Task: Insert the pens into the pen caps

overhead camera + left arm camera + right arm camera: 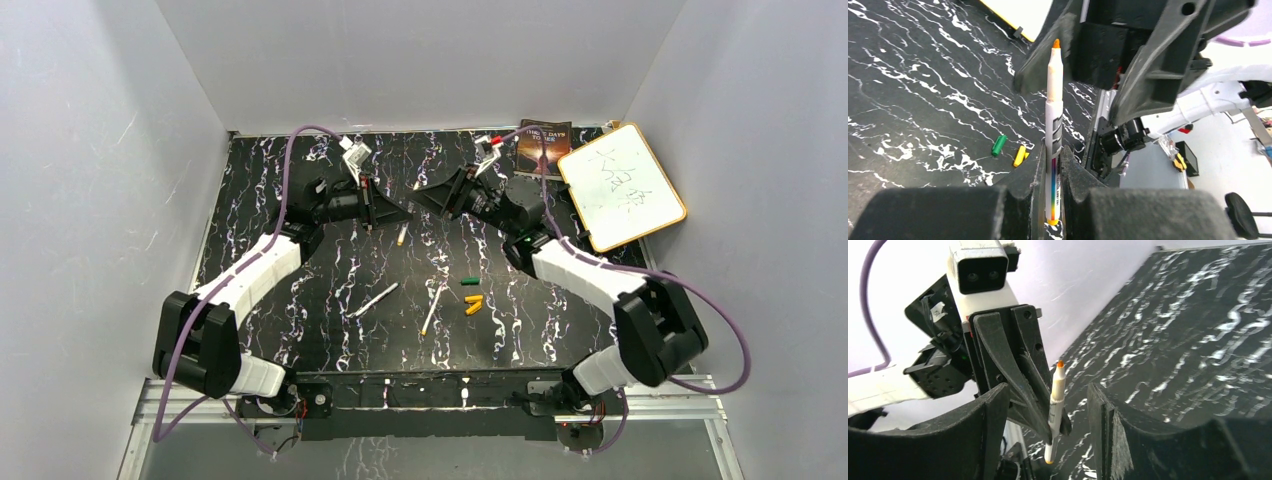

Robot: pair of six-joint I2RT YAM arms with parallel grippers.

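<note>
Holding one pen (1054,95) roughly level above the surface (320,340), the left tool (1053,150) is clamped on its barrel, while the right tool (1048,390) faces it with fingers apart. The caps (471,295) lie on the surface in the middle, so closing off-centre may tilt or drop the pen.

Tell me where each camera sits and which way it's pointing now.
Top external: above and behind the robot, looking down on the table; left arm and right arm show.
Left wrist: on the left arm, looking along the left gripper, shut on a pen, toward the right arm.
Right wrist: on the right arm, looking out through the open right gripper at the left gripper.
Shared: both wrist views show that pen; top and left wrist views show the caps.
</note>
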